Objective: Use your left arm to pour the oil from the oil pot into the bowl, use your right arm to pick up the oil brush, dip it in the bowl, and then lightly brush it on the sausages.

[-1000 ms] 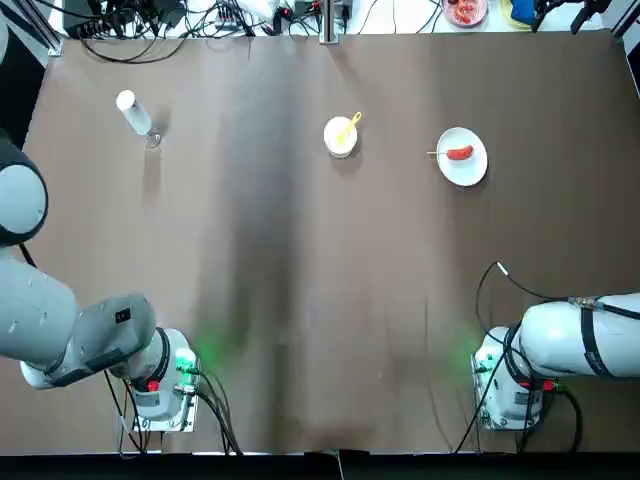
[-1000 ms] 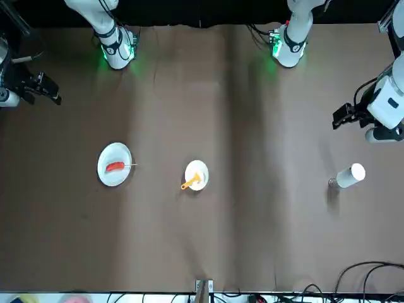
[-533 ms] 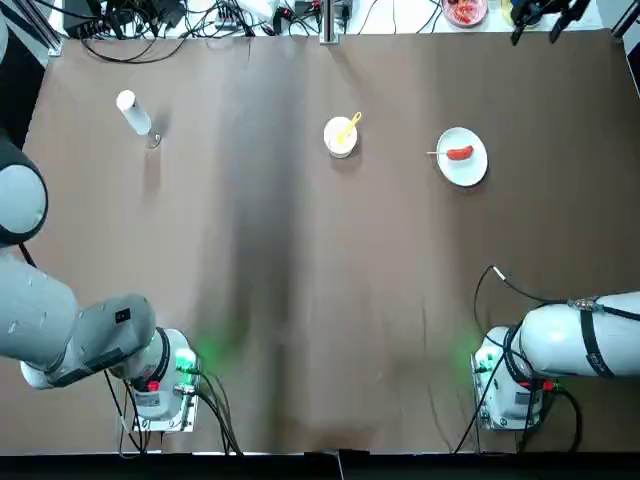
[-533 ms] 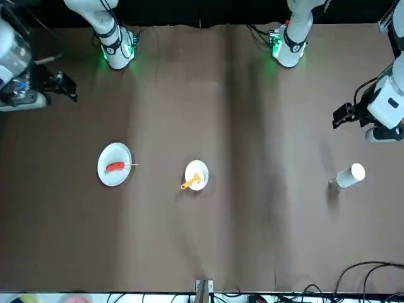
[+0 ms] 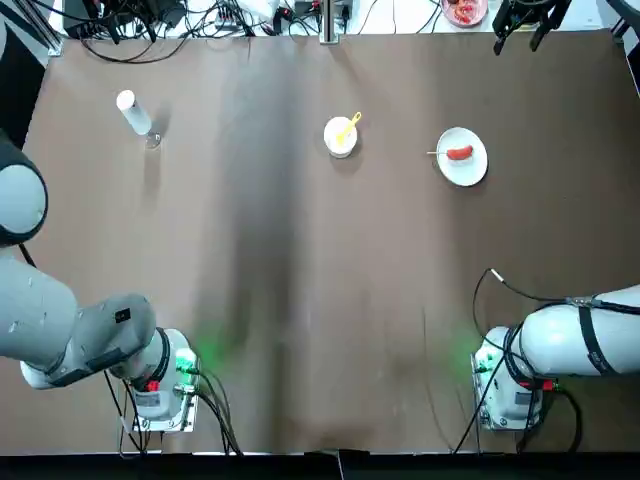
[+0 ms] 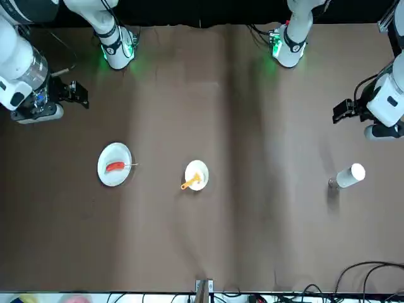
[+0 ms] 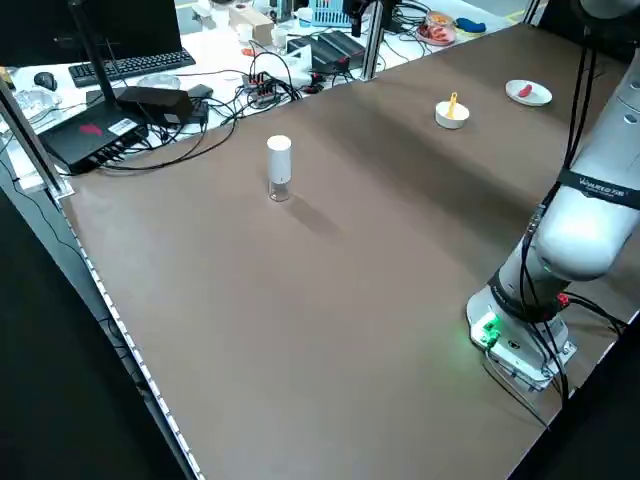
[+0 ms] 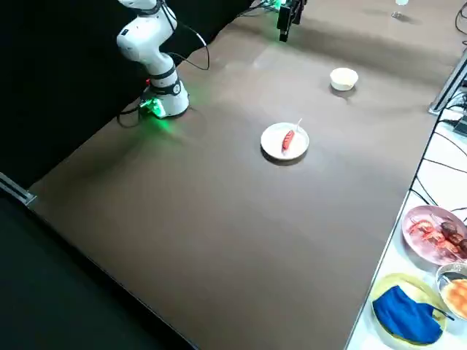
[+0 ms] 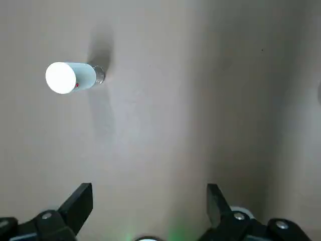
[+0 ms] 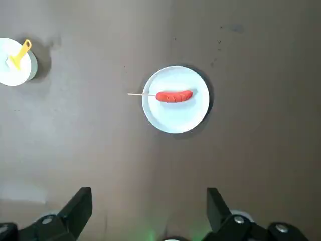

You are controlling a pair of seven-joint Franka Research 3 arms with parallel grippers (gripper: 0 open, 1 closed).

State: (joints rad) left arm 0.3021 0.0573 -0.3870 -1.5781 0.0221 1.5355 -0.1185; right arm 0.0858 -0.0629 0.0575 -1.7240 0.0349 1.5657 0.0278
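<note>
The oil pot (image 5: pixel 133 113), a clear bottle with a white cap, stands at the table's far left. The small white bowl (image 5: pixel 337 141) sits at far centre with the yellow-handled oil brush (image 5: pixel 349 126) leaning in it. To the right, one red sausage (image 5: pixel 459 152) on a skewer lies on a white plate (image 5: pixel 470 172). My left gripper (image 6: pixel 341 113) hovers open, high above the table short of the oil pot (image 9: pixel 70 77). My right gripper (image 6: pixel 77 95) hangs open, high over the plate (image 10: pixel 175 118) area, holding nothing.
Cables and electronics (image 5: pixel 180 15) line the far edge. Dishes of food (image 8: pixel 435 235) and a blue cloth (image 8: pixel 406 315) lie off the table beside the right far corner. Both arm bases (image 5: pixel 160 385) stand at the near edge.
My right gripper has swung in from the table's right side toward the plate. The left gripper has barely shifted. Nothing on the table moved.
</note>
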